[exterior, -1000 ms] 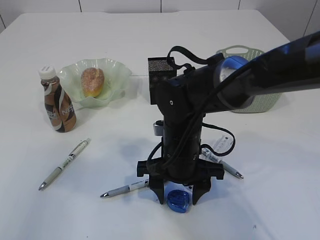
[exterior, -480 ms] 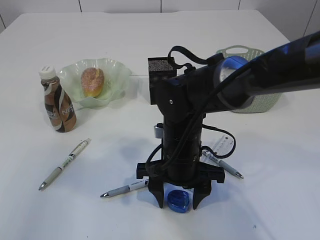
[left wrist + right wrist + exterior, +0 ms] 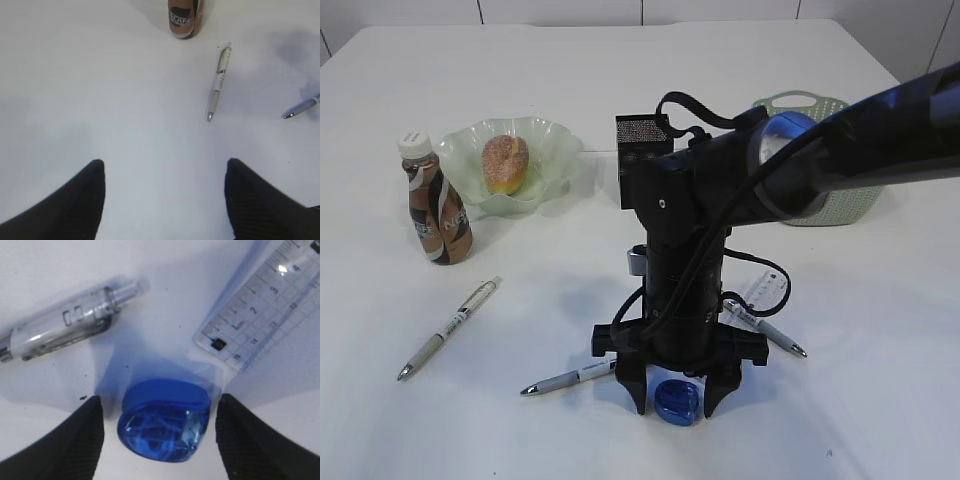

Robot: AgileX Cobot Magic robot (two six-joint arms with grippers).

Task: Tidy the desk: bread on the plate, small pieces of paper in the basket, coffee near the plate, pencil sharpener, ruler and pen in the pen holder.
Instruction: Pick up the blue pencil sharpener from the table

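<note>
My right gripper (image 3: 676, 398) (image 3: 160, 437) stands open, pointing down, with one finger on each side of the blue pencil sharpener (image 3: 677, 401) (image 3: 162, 425) and a small gap at both. The clear ruler (image 3: 260, 305) (image 3: 765, 290) and a pen (image 3: 70, 327) lie just beyond it. Two more pens (image 3: 450, 328) (image 3: 767, 331) lie on the table. My left gripper (image 3: 162, 200) is open over bare table. Bread (image 3: 505, 163) sits on the green plate (image 3: 555, 140) beside the coffee bottle (image 3: 435, 200). The black pen holder (image 3: 642, 135) stands behind my arm. Small pieces of paper are out of view.
A pale green basket (image 3: 825, 103) stands at the back right, mostly hidden by my right arm. In the left wrist view the coffee bottle (image 3: 185, 20) and a pen (image 3: 219, 82) lie ahead, and another pen's tip (image 3: 300, 106) shows at the right.
My right gripper has shifted slightly sideways around the pencil sharpener. Nothing else has moved.
</note>
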